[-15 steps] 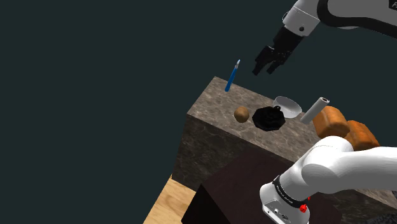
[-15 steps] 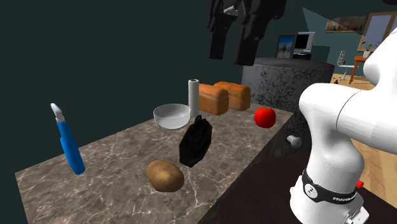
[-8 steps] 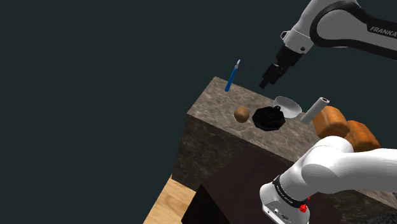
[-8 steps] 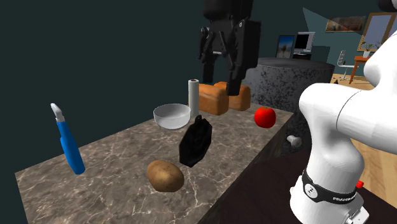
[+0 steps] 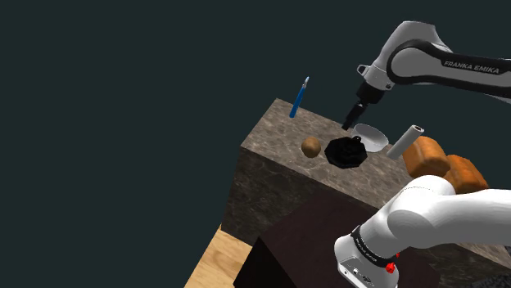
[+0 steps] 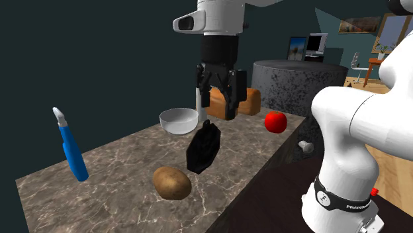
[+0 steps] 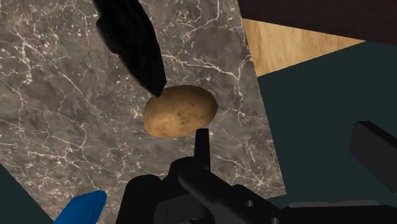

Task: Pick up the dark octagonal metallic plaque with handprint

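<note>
Second exterior view, black octagonal plaque (image 6: 203,149), seemingly on edge, tool (image 6: 216,104) spread above.

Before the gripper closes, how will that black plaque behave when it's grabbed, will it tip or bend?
The plaque seems to stand on a narrow edge, so a nudge from the open gripper would probably tip it. It looks thin and flat, so likely stiff, not floppy. Falling, it might hit the potato.

Counter (image 6: 126,169) under me: brown, marbled
Floor (image 5: 214,263): pale wood planks
Wall (image 6: 99,46): dark teal
Pedestal (image 6: 298,76) beyond me: round, speckled stone
</note>
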Controlling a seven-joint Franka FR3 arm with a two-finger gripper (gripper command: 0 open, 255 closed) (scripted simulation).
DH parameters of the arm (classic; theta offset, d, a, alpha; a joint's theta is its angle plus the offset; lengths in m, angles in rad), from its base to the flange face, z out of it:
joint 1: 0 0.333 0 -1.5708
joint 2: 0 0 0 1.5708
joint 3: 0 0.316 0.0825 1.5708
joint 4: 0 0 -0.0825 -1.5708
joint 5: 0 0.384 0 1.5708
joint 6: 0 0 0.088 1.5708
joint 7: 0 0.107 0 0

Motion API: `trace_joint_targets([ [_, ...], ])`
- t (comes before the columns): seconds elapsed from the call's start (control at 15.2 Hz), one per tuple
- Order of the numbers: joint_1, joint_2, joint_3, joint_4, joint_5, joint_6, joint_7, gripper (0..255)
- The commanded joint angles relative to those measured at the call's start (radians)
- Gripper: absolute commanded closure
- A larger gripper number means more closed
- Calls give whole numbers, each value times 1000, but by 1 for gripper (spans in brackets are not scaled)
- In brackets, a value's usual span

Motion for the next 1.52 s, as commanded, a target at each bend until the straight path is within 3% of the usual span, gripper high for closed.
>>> trace_joint_targets([
  [0.0,-4,24,-48,-10,-37,24,-80,0],
  [0.4,-1,157,-204,-9,-132,138,-308,0],
  [0.73,26,304,-329,28,-169,240,-486,0],
  [1.32,36,374,-370,-29,-169,364,-493,0],
  [1.39,36,374,-371,-28,-169,364,-494,255],
  [1.45,36,374,-370,-28,-169,364,-493,255],
])
